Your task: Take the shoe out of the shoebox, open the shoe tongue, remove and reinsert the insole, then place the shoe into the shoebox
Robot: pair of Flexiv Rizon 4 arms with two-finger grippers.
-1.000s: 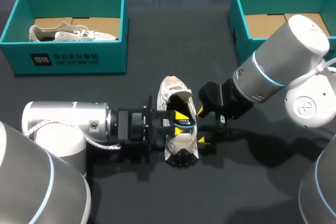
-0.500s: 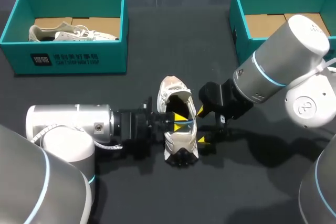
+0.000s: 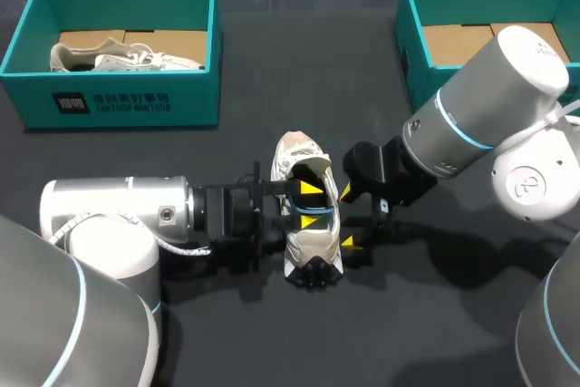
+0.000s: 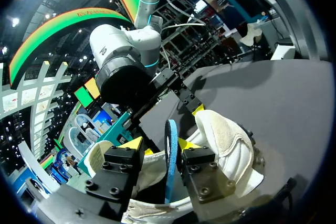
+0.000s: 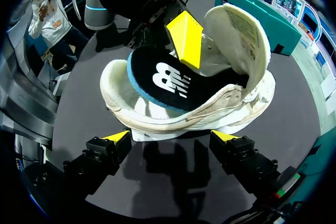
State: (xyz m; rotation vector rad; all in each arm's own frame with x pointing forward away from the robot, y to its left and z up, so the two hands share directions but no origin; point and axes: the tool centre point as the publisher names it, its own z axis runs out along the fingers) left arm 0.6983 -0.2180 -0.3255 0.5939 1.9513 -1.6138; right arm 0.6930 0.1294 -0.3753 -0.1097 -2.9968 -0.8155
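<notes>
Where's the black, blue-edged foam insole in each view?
Head view: black, blue-edged foam insole mid-table, inside the white fabric shoe.
Left wrist view: insole edge-on between the left hand's fingers.
Right wrist view: insole broadside, ahead of the right hand.
Shared landmark: the shoe.

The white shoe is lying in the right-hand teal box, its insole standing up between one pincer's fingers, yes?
Not in the right-hand teal shoebox. The head view shows the white shoe lying on the table between the arms. Its insole does stand between the fingers of the left pincer.
</notes>
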